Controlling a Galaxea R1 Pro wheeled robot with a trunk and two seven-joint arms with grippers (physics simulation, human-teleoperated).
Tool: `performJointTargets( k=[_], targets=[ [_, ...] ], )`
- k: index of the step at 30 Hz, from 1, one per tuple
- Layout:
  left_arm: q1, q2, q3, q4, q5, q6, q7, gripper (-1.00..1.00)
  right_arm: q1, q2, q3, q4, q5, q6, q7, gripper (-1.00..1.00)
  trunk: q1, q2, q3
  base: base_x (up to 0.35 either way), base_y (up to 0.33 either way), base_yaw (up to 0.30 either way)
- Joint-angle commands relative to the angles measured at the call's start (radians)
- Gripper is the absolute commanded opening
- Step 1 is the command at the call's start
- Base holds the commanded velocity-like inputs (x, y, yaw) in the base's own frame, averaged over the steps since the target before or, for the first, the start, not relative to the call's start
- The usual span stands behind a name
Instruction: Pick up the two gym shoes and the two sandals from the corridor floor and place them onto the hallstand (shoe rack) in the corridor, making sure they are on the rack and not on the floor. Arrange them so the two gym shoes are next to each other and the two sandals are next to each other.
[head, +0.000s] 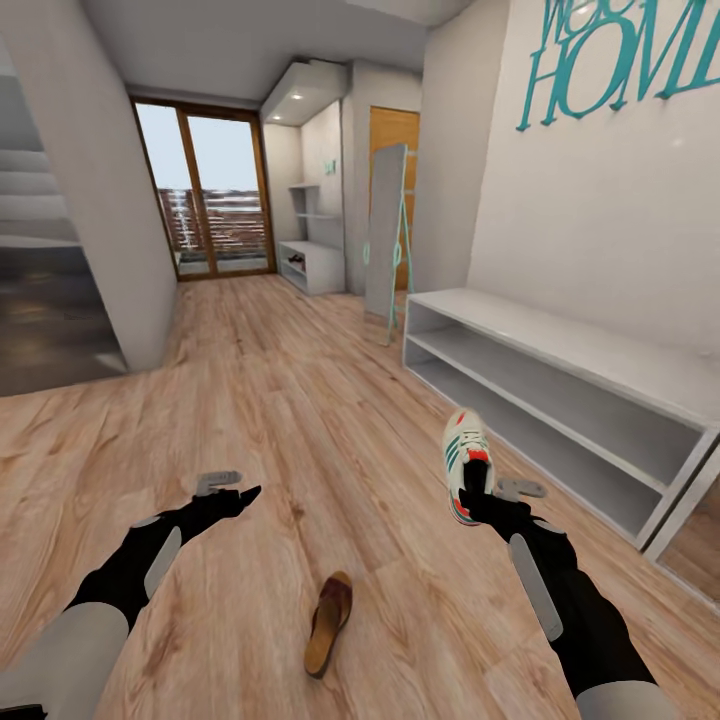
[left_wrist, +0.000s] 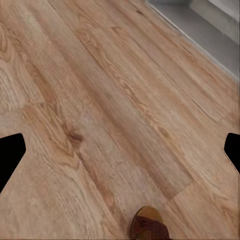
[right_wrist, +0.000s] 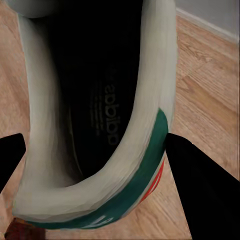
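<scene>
Nearest your head camera, one brown leather open sandal with a tan insole (head: 329, 624) lies on the light wood-plank corridor floor (head: 280, 420), between your two arms and well short of any furniture. Your right gripper (head: 478, 497) holds a white low-top sneaker with green side stripes and a red-orange tongue patch (head: 466, 452); the right wrist view shows the jaws standing on either side of the heel collar, closed on it, with the shoe lifted and pointing away from you. Your left gripper (head: 232, 489) hovers over bare planks with its jaws spread wide and nothing between them; its wrist view catches the sandal's toe at the frame edge.

Beside you on the right stands a plain white low bench with two long open bays (head: 560, 390), both bare. At the corridor's far end sits a pale grey-white bench with stepped wall shelves above it (head: 313, 262), and something dark rests in its bay, too small to identify.

By my judgement, one sneaker is in hand but not placed, this sandal remains to collect, and the other two shoes are unaccounted for.
</scene>
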Motion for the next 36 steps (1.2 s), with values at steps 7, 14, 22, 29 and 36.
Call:
performJointTargets(
  k=[7,14,22,29,36],
  targets=[
    [0.000,-0.001,0.003,-0.001,0.010,0.009,-0.004,1.00,-0.001,0.000,0.001,-0.001,-0.011,0.004,-0.009,-1.00,0.000,0.000,0.003,0.178,0.005,-0.289],
    [0.000,-0.001,0.003,-0.001,0.010,0.008,-0.004,1.00,-0.001,0.000,0.001,-0.001,-0.011,0.004,-0.009,-1.00,0.000,0.000,0.007,0.014,0.000,-0.289],
    [0.000,-0.002,0.003,-0.001,0.010,0.008,-0.004,1.00,-0.001,0.000,0.001,-0.001,-0.011,0.004,-0.009,-1.00,0.000,0.000,0.010,0.132,0.000,-0.175],
    [0.000,-0.001,0.003,-0.001,0.010,0.008,-0.004,1.00,-0.001,0.000,0.001,-0.001,-0.010,0.004,-0.009,-1.00,0.000,0.000,0.010,0.225,0.000,-0.003],
    [0.001,-0.002,0.002,0.000,0.009,0.006,0.000,1.00,-0.001,0.000,0.000,0.002,-0.011,0.002,-0.008,-1.00,0.000,0.000,0.010,0.019,0.000,0.000]
  ],
)
